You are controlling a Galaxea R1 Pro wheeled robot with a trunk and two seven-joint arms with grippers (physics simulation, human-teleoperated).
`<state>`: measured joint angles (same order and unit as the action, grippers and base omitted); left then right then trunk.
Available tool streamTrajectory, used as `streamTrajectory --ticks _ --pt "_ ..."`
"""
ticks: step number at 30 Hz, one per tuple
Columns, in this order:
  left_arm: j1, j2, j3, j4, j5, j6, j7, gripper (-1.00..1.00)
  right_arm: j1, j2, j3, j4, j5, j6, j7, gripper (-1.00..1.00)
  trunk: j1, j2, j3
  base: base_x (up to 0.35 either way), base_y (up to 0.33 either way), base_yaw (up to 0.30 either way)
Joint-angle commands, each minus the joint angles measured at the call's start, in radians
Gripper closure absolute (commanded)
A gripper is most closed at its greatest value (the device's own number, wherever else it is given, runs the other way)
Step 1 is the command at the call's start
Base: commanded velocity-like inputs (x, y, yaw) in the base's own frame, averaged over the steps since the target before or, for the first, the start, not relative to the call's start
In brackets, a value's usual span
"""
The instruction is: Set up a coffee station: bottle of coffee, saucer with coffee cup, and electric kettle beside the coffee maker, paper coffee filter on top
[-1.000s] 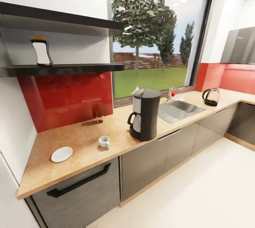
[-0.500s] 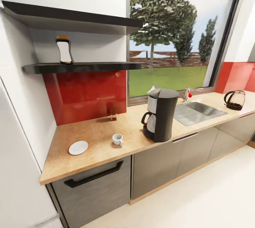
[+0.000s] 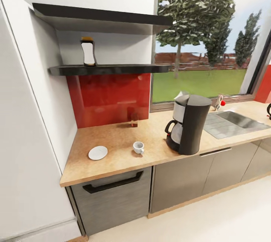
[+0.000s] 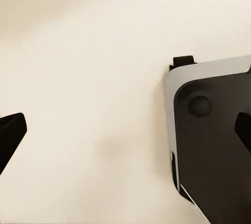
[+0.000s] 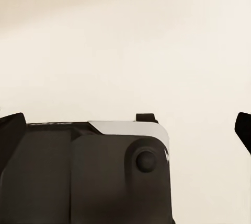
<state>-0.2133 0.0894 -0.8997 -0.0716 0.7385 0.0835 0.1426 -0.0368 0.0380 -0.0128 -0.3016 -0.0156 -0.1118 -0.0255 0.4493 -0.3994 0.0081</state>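
The black coffee maker stands on the wooden countertop, with a white paper filter peeking out behind its top. A white saucer and a small white coffee cup sit apart to its left. On the lower black shelf stands the bottle of coffee. The electric kettle is cut off at the far right edge. My left gripper and right gripper are both open over the cream floor, holding nothing.
A small brown glass stands by the red backsplash. The sink and faucet lie right of the coffee maker. A white wall bounds the counter's left end. The robot's dark base shows below the grippers.
The whole head view has shifted: the counter, shelf and coffee maker slid rightward in the picture and the kettle is nearly out of frame. The camera moved; the things have not.
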Motion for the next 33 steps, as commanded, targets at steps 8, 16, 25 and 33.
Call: streamTrajectory --ticks 8,16,25,33 --pt "0.000 0.001 -0.007 -0.003 0.008 0.004 0.008 -1.00 0.000 0.000 -0.001 0.001 -0.001 0.000 -0.002 -1.00 0.001 -0.001 -0.006 0.230 -0.169 0.264" --pt "0.000 0.000 -0.010 -0.003 0.059 0.003 0.008 -1.00 0.000 0.000 -0.001 0.001 -0.001 0.000 -0.002 -1.00 0.001 -0.001 -0.013 0.162 -0.141 0.259" --pt "0.002 0.000 -0.014 -0.002 0.068 0.013 -0.004 -1.00 0.000 0.000 -0.001 0.001 0.000 0.001 -0.002 -1.00 0.001 -0.001 -0.020 0.015 -0.013 0.257" --pt "0.002 0.002 -0.015 -0.001 0.067 0.011 -0.004 -1.00 0.000 0.001 -0.001 0.000 0.000 0.000 -0.002 -1.00 0.001 -0.001 -0.026 0.000 0.000 0.256"
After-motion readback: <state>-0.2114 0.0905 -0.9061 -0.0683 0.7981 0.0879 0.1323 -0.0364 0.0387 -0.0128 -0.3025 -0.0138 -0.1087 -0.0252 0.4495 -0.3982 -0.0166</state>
